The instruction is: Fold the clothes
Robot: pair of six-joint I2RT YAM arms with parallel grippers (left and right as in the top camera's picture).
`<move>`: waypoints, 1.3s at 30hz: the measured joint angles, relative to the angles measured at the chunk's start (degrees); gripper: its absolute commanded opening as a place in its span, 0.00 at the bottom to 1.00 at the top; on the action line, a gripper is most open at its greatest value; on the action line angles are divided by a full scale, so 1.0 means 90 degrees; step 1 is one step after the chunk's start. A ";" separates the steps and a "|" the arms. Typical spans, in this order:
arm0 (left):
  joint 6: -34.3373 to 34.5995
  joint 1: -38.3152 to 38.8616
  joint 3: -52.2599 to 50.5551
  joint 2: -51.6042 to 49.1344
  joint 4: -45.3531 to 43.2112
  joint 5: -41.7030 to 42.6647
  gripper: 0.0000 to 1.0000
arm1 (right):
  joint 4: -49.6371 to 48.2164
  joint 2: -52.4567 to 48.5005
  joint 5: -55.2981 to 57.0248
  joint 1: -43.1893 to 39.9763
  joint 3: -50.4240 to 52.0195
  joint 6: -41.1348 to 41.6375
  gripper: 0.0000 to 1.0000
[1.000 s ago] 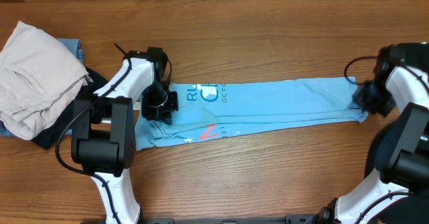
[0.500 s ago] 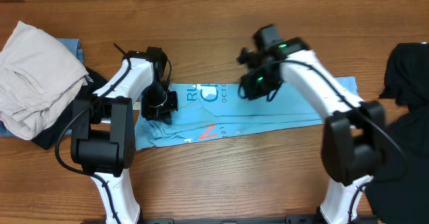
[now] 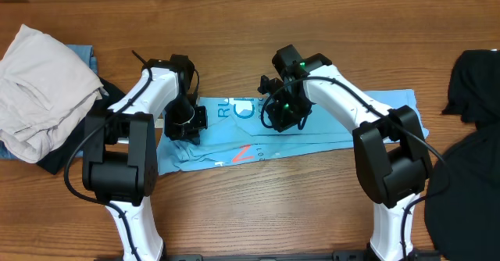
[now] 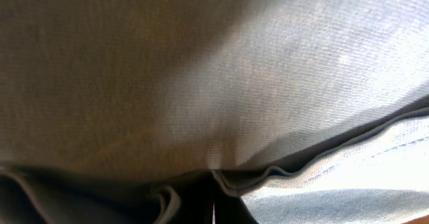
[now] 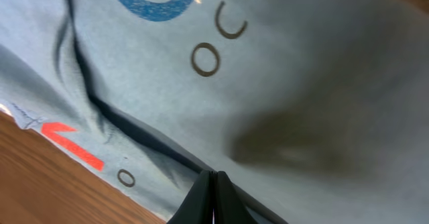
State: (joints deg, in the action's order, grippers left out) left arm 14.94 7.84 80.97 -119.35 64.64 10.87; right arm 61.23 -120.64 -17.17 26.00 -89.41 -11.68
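The sky-blue T-shirt point(image 3: 375, 109) lies as a long folded strip across the table's middle, lettering and red-orange mark point(image 3: 244, 153) near its left end. My left gripper point(image 3: 186, 124) sits at the shirt's left end. Its wrist view is filled with blue fabric point(image 4: 268, 83), and the jaws point(image 4: 214, 210) are closed on a hem fold. My right gripper point(image 3: 280, 116) is over the lettering in the shirt's middle. In its wrist view the fingertips point(image 5: 214, 180) are pressed together at a dark fold line of the shirt point(image 5: 167, 83), beside the red mark point(image 5: 70, 147).
A crumpled off-white garment point(image 3: 43, 89) lies at the far left on top of a blue one point(image 3: 82, 54) and a black one point(image 3: 55, 159). Black cloth point(image 3: 476, 81) lies at the right edge and lower right corner point(image 3: 469, 198).
My right gripper has moved from the shirt's right end leftward to its middle. The shirt's right end still reaches as far as before. The left arm has not moved.
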 measured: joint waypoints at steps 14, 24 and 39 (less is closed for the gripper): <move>0.0000 0.0000 0.0000 0.0000 0.0000 0.0000 0.06 | -0.0525 0.0000 0.0097 0.0253 0.0253 -0.0313 0.04; 0.0000 0.0000 -0.0002 0.0000 0.0000 0.0000 0.04 | 0.0202 0.0000 0.0092 0.0772 0.0413 -0.0610 0.04; -0.0104 -0.0012 0.2074 0.0119 0.0784 0.0658 0.32 | 0.0092 0.0000 0.0469 0.0823 -0.0095 -0.0369 0.04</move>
State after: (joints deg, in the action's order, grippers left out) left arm 14.00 7.73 99.63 -118.28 71.70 16.80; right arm 62.06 -120.64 -12.95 33.41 -90.26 -15.00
